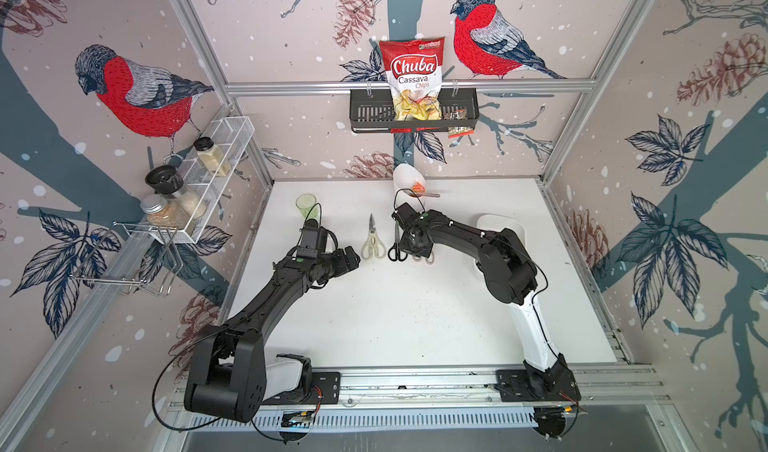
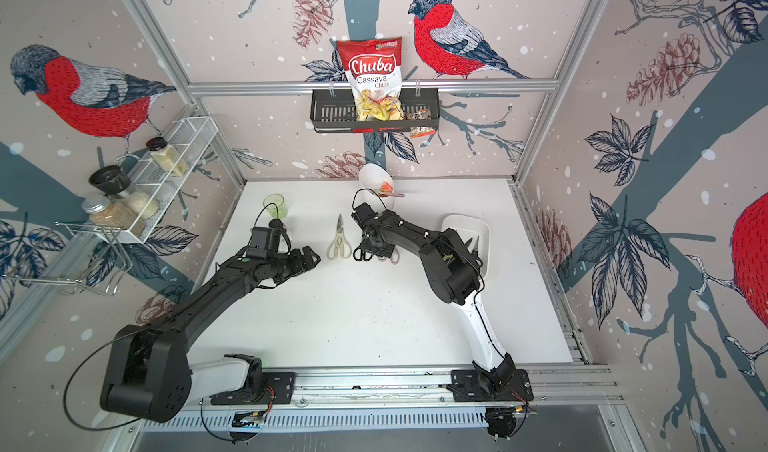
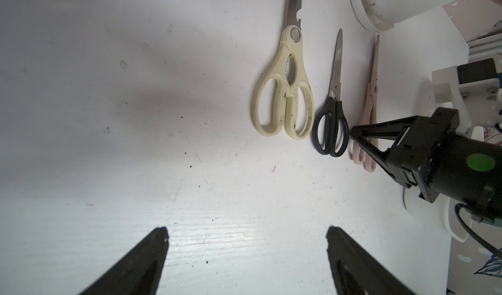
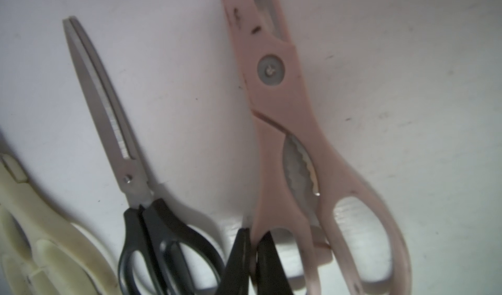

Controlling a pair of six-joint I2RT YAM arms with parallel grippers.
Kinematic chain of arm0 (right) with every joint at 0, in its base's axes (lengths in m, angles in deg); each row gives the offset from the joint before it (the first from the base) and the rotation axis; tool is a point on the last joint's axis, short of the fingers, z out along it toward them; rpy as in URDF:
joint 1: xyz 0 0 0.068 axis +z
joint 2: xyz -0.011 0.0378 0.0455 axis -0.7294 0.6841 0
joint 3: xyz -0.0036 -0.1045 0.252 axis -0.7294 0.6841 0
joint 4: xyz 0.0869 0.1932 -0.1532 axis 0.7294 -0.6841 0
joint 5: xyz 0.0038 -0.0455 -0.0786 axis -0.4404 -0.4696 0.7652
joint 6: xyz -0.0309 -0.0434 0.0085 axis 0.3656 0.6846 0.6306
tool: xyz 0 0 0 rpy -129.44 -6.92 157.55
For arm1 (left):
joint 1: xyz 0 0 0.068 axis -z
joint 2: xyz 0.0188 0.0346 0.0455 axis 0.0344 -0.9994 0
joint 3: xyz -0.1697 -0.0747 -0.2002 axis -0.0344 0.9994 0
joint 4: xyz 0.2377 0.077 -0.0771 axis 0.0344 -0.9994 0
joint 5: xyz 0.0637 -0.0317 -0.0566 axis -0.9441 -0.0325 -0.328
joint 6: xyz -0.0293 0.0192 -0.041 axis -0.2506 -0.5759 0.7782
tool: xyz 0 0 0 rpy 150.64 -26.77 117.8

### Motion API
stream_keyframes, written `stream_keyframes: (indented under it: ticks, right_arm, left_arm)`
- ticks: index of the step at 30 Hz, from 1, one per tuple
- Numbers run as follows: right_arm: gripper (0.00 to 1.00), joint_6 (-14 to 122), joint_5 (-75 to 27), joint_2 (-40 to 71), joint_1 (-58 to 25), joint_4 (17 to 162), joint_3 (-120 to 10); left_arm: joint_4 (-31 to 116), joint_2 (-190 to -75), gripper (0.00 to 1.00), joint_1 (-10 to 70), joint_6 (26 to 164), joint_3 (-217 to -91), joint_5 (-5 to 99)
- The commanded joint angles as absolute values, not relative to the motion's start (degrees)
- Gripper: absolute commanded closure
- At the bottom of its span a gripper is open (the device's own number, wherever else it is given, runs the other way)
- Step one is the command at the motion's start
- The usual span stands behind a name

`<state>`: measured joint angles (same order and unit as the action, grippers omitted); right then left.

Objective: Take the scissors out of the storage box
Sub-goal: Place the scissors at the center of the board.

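1. While the pink pair [image 4: 285,103] lies flat on the table [image 1: 395,312], my right gripper [image 4: 254,253] is closed tight on the rim of one handle loop, with one finger inside the loop and one outside.
2. My left gripper [image 3: 247,235] stands wide apart and holds nothing; it is left of centre in both top views.
3. Cream pair [image 1: 372,242] and black pair [image 1: 397,248] lie side by side at mid-frame, blades pointing up-frame. The pink pair is just right of them.
4. Box [image 2: 461,221] sits right of centre, partly behind my right arm. Blade tips [image 2: 475,244] show inside it.
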<state>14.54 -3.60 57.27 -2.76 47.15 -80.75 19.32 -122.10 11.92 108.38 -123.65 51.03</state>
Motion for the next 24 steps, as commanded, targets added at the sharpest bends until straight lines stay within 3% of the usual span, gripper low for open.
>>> stream_keyframes:
  ticks: [1, 11, 24]
  right_arm:
    - [0.89, 14.9, -3.1, 57.8, -2.8, 45.3, -81.1]
    - [0.7, 16.0, -2.8, 56.7, -2.9, 45.6, -81.5]
    - [0.67, 18.4, -1.8, 45.3, -3.1, 45.9, -76.3]
  left_arm:
    - [19.3, -122.0, 0.05, 11.8, 107.4, -124.1, 51.3]
    - [19.5, -121.9, 0.05, 11.7, 107.6, -124.4, 52.5]
    - [21.8, -124.1, 0.05, 12.3, 107.1, -125.1, 59.1]
